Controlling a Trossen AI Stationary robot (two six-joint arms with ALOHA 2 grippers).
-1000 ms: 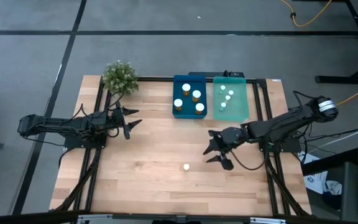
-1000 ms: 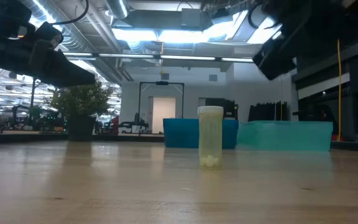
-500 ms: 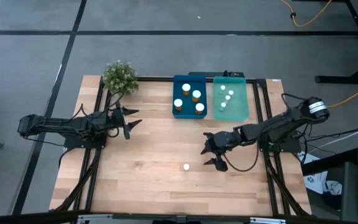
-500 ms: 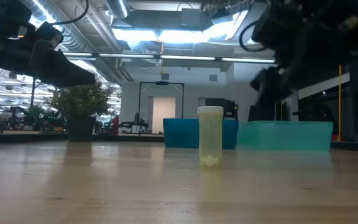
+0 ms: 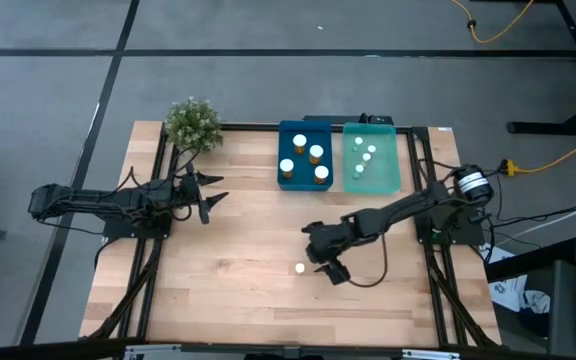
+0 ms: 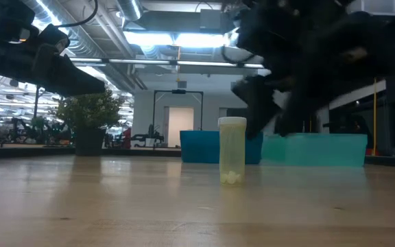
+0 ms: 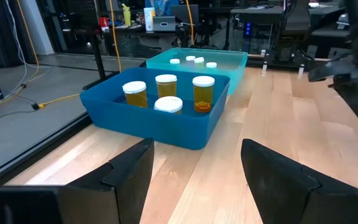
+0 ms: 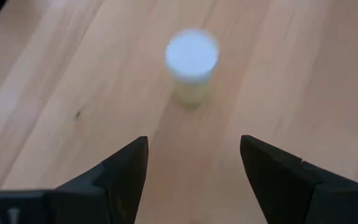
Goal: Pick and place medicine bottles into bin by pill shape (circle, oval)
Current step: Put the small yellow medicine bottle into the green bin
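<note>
One small pale bottle with a white cap (image 5: 299, 268) stands upright on its base on the wooden table; it also shows in the low view (image 6: 232, 150) and in the right wrist view (image 8: 192, 64). My right gripper (image 5: 320, 258) is open, just right of the bottle and a little above it, touching nothing. The dark blue bin (image 5: 305, 155) holds several amber bottles (image 7: 203, 93). The teal bin (image 5: 372, 158) holds several small pale bottles. My left gripper (image 5: 208, 194) is open and empty at the table's left, by the plant.
A small potted plant (image 5: 192, 124) stands at the far left corner. The two bins sit side by side at the far edge. Bare wood lies around the lone bottle and along the near edge (image 5: 268, 320).
My right gripper has gone toward the table's left edge and slightly nearer, closing on the lone pale bottle, and stays open. The bottle has kept its place.
</note>
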